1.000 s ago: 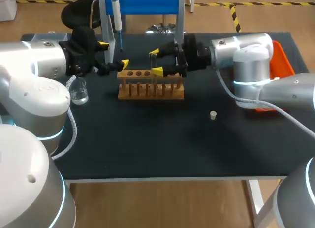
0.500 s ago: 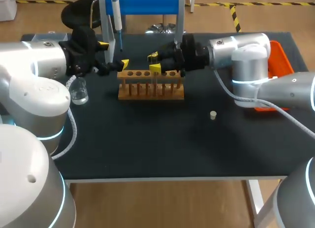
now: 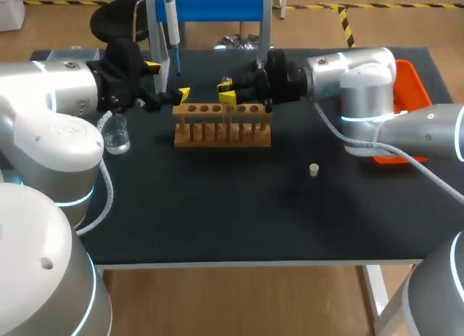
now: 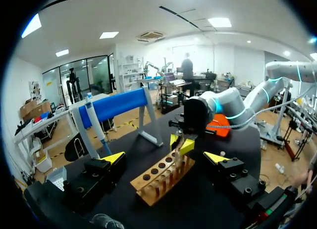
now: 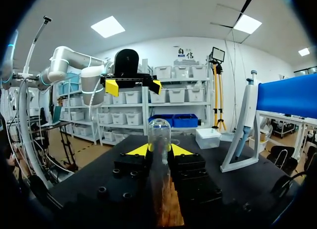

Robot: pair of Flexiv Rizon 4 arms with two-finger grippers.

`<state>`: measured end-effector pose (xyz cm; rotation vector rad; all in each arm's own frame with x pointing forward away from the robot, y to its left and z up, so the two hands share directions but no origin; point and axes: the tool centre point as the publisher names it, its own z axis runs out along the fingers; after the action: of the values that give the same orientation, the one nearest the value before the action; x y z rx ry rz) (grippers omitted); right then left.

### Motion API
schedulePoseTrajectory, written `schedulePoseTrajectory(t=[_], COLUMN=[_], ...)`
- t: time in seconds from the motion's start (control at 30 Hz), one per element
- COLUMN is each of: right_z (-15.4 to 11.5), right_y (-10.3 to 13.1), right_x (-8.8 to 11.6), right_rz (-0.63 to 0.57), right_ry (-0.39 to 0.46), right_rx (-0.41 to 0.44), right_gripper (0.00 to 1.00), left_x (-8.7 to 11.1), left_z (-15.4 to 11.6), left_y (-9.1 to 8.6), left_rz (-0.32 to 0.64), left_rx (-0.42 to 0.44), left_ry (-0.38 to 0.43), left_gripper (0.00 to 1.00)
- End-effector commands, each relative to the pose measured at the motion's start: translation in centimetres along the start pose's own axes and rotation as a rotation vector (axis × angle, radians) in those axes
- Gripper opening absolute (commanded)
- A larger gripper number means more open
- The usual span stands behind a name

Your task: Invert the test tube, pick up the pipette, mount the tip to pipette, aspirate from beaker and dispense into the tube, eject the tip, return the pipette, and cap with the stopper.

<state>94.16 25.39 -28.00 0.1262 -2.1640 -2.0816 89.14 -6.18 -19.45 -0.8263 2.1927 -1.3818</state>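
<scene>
A wooden rack point(image 3: 221, 127) stands mid-table at the back. A clear test tube point(image 5: 159, 135) stands in it with its rounded end up. My right gripper point(image 3: 227, 90) reaches in from the right, and its fingers point(image 5: 136, 151) press the tube from both sides. My left gripper point(image 3: 168, 80) hangs open just past the rack's left end, nothing between its tips. The pipette point(image 3: 172, 24) hangs on the blue stand point(image 3: 217, 3) behind the rack. A glass beaker point(image 3: 116, 136) sits at the left, and a small stopper point(image 3: 314, 170) lies right of the middle.
An orange tray point(image 3: 415, 89) lies at the table's right edge, partly behind my right arm. The stand's white legs point(image 3: 154, 31) rise close behind both grippers. The dark tabletop point(image 3: 217, 205) in front of the rack is bare.
My right gripper has stayed nearly in place and its fingers have drawn in around the test tube. The left arm has stayed still.
</scene>
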Motion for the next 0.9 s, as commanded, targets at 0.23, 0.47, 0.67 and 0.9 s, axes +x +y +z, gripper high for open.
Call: schedulePoseTrajectory(t=[0.23,0.47,0.67,0.9], right_z=[0.1,0.1,-0.2,-0.4], right_y=[0.2,1.2,1.8,2.5], right_x=[0.2,0.2,0.1,-0.1], right_rz=[-0.001,0.000,0.006,0.005], right_ry=[-0.010,-0.027,-0.045,-0.055], right_rx=[0.001,-0.008,-0.015,-0.017], right_gripper=[0.00,0.00,0.00,0.00], left_x=[0.0,0.0,0.0,0.0], left_z=[0.0,0.0,0.0,0.0], left_y=[-0.1,-0.1,-0.1,-0.1], left_rz=[0.000,0.000,0.000,0.000], left_rx=[-0.005,-0.005,-0.005,-0.005], left_ry=[0.003,0.003,0.003,0.003], left_gripper=[1.00,1.00,1.00,1.00])
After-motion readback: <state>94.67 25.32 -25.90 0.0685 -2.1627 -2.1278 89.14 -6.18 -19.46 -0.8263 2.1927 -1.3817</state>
